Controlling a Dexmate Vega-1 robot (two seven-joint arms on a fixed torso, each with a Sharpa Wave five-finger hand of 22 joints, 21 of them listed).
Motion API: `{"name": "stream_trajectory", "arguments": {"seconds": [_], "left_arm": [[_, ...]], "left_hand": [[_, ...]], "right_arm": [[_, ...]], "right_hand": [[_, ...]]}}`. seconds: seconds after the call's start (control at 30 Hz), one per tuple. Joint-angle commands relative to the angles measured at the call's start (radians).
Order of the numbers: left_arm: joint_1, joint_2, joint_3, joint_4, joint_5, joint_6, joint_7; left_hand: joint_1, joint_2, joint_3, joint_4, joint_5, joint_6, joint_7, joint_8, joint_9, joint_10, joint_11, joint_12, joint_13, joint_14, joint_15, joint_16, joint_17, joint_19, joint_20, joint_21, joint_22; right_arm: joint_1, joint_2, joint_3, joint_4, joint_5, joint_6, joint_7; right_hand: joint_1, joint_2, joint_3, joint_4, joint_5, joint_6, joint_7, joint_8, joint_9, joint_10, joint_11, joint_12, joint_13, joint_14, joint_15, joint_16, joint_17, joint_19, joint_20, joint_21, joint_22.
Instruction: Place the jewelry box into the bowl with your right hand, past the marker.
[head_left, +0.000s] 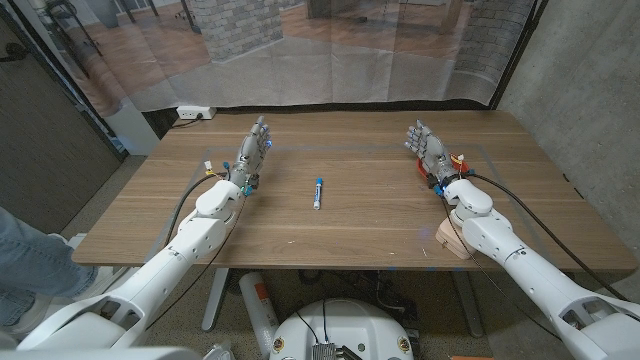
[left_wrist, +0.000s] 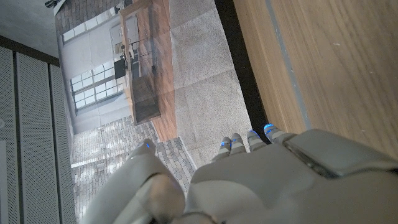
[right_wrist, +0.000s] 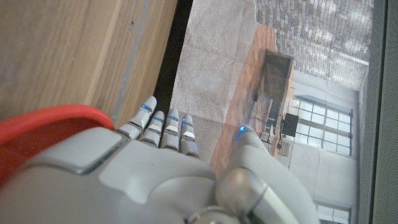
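Your wooden tabletop (head_left: 370, 215) carries both arms. Your left hand (head_left: 252, 150) holds nothing, fingers straight and close together. Your right hand (head_left: 427, 150) is likewise empty, fingers extended, just beside a red bowl (head_left: 456, 165) partly hidden behind it. A pale wooden jewelry box (head_left: 452, 242) sits under your right forearm. A blue-and-white marker (head_left: 317, 192) lies between the hands.

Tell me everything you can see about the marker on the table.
The marker is a slim pen with a white barrel and blue at both ends. It lies flat on the wooden table, near the middle, pointing roughly away from the robot with a slight tilt. It sits between the left hand and the right hand, apart from both. Nothing touches it but the tabletop. Any print is too small to read.
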Motion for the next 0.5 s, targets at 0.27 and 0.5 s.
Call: {"name": "stream_trajectory", "arguments": {"seconds": [0.27, 0.5], "left_arm": [[-0.032, -0.016, 0.017, 0.036, 0.003, 0.017, -0.019], [-0.026, -0.011, 0.025, 0.015, 0.008, 0.028, -0.018]], "left_hand": [[0.012, 0.003, 0.004, 0.000, 0.004, -0.001, -0.005, 0.003, 0.004, -0.004, -0.007, 0.007, 0.004, -0.022, 0.000, 0.003, 0.003, -0.035, -0.011, 0.004, 0.002], [0.014, 0.006, 0.003, -0.001, 0.005, 0.006, -0.004, 0.004, 0.004, 0.004, -0.008, 0.009, 0.004, -0.018, 0.001, 0.003, 0.003, -0.034, -0.008, 0.004, 0.002]], "right_arm": [[-0.007, -0.010, -0.002, -0.041, -0.026, -0.003, -0.031], [-0.020, -0.017, 0.001, -0.065, -0.039, 0.013, -0.045]], "right_hand": [[0.020, 0.008, 0.010, -0.009, 0.004, 0.015, -0.012, 0.005, 0.001, 0.021, -0.001, 0.006, 0.002, 0.012, -0.004, 0.006, 0.002, 0.005, -0.041, -0.004, 0.005], [0.042, 0.017, 0.017, -0.025, 0.002, 0.035, -0.024, 0.011, 0.001, 0.049, -0.017, 0.014, 0.003, 0.020, -0.013, 0.005, -0.001, 0.013, -0.044, -0.015, 0.005]]}}
